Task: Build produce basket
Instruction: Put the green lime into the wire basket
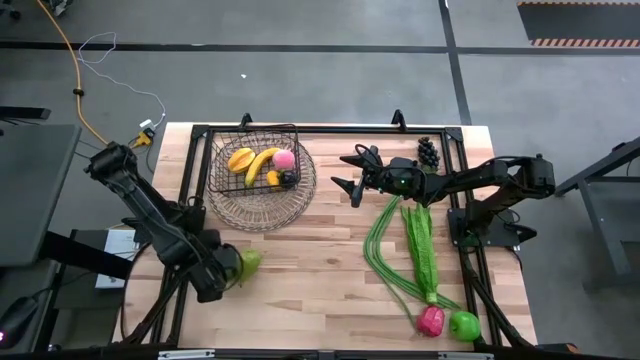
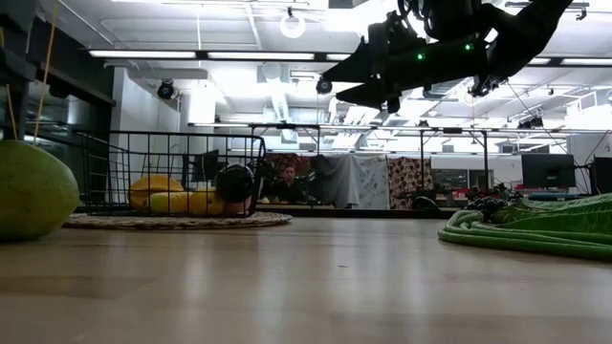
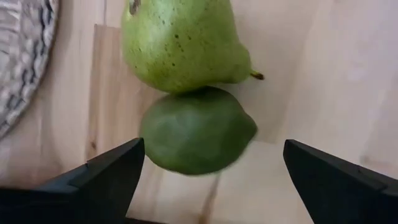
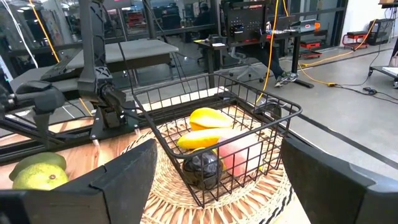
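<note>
Grey floor (image 1: 330, 70) crossed by dark lines surrounds the wooden table (image 1: 310, 270); ceiling strip lights (image 2: 191, 54) glow above desks with monitors (image 2: 547, 170).

Bare table (image 1: 310, 255) between basket (image 1: 262, 172) and, seemingly, a pear and another green fruit.

High view looks straight down on the whole table (image 1: 330, 260). Low view sits at tabletop height, facing the room. Left wrist view is close over a pear and another green fruit (image 3: 186, 87). Right wrist view faces the basket (image 4: 217, 140), shared with high and low views.
</note>
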`<state>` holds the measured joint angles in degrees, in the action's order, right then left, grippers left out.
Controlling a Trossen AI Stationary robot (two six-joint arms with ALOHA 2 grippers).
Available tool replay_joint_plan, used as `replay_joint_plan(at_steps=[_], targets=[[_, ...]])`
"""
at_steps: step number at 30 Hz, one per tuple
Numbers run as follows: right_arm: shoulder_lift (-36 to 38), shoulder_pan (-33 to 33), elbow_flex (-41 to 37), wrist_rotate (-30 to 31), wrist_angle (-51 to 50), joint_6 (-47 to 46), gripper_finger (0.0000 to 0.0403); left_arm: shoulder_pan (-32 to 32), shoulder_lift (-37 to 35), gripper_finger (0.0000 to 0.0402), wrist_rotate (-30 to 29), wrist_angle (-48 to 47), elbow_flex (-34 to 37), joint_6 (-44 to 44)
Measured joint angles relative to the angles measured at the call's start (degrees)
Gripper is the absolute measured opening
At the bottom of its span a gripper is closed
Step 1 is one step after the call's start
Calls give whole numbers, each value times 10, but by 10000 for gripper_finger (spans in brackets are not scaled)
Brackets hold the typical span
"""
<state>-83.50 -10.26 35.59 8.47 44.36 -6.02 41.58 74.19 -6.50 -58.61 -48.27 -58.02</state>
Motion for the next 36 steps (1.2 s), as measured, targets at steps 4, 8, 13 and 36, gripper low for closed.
replay_joint_plan(at_steps=[4, 8, 13, 36], targets=[[0, 0, 0, 0, 0, 0, 332, 0, 31, 374, -6, 0, 0, 12], [0, 0, 0, 0, -1, 0, 332, 0, 59, 374, -2, 0, 0, 20], [0, 0, 0, 0, -10, 0, 332, -4, 96, 374, -2, 6, 0, 42], [0, 0, 0, 0, -21, -2, 332, -41, 150, 326, 3, 32, 1, 127]])
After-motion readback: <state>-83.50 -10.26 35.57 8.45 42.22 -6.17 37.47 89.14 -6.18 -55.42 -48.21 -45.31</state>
